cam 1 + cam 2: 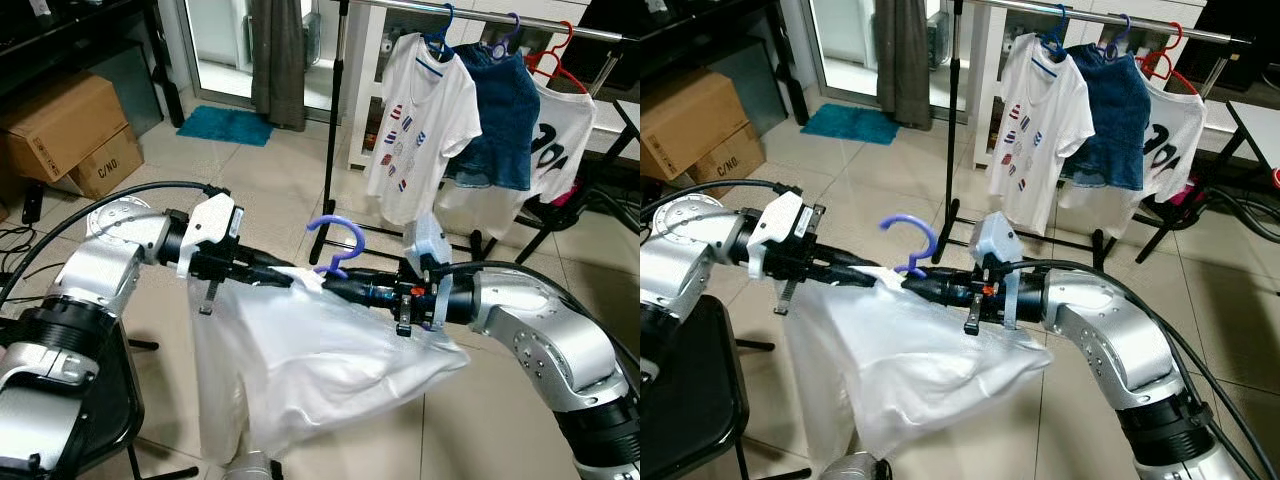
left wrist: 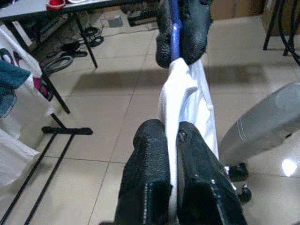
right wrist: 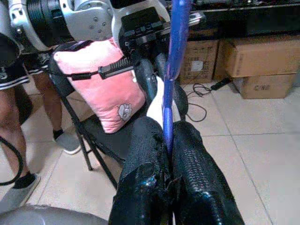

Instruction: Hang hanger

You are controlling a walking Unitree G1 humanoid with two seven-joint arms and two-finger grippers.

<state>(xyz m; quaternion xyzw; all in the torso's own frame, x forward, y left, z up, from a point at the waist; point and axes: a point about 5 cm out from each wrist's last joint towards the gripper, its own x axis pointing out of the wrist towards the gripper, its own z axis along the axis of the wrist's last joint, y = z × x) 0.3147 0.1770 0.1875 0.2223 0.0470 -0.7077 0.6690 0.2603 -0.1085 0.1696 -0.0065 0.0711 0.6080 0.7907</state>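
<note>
Rack [image 1: 480, 12] stands far to the right, its rail already carrying three garments on hangers, well apart from the load. White shirt [image 1: 310, 370] droops between the two arms, near the robot, on a purple hanger [image 1: 335, 240] whose hook stands up in the middle. Left gripper [image 1: 285, 278] is clamped on the shirt's shoulder; right gripper [image 1: 335, 288] pinches the hanger's purple bar with cloth beside it.

Risks, as I judge them: the long loose cloth could snag or drag during the approach; the shirt could slide off a tilted hanger; the hook, if twisted, could miss the rail or catch a neighbouring hanger.
</note>
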